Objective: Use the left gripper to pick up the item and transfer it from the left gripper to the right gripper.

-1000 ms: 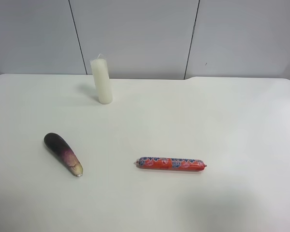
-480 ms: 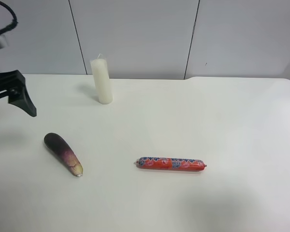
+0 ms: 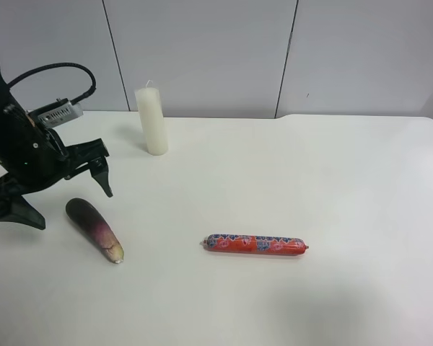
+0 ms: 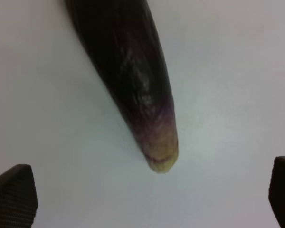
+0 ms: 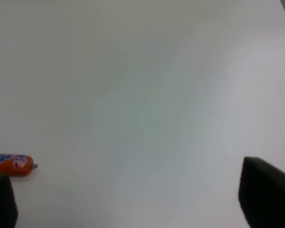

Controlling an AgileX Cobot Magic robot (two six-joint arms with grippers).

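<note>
The left gripper (image 3: 59, 197) has swung in from the edge; its fingers (image 3: 102, 179) stand wide apart above the eggplant (image 3: 94, 229), which lies flat on the table (image 3: 310, 173). Centre over the thick dark middle, not the taper, before lowering. The right gripper (image 5: 133, 199) waits, fingers apart.

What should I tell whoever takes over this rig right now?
Left claw: open, empty, hovering over the dark purple tapered eggplant, jaws spread wide, no contact visible.
Right claw: open, empty, above bare white table, outside the exterior high view.
Also on the table: red patterned wrapped sausage, lying flat; white wax candle, upright.
Done: nothing grasped yet.
Left: lower and close on the eggplant, lift, hand it to the right claw.
</note>
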